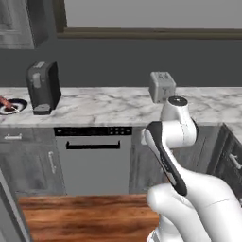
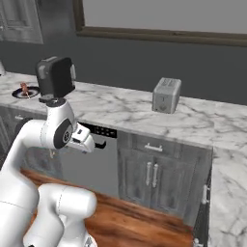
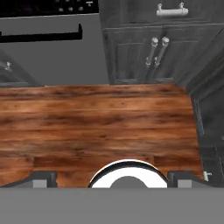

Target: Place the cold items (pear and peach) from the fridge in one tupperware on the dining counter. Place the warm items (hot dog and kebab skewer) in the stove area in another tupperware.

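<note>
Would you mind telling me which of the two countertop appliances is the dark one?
The coffee machine, near the counter's left end beside the plate, is dark; the toaster further right is light grey.

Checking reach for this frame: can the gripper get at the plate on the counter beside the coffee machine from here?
Probably not yet. The open gripper points down at the wooden floor, while the plate sits far left, beyond the coffee machine.

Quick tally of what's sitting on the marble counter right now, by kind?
Coffee machine: 1
Toaster: 1
Plate holding reddish food, too small to identify: 1
Total: 3
</note>
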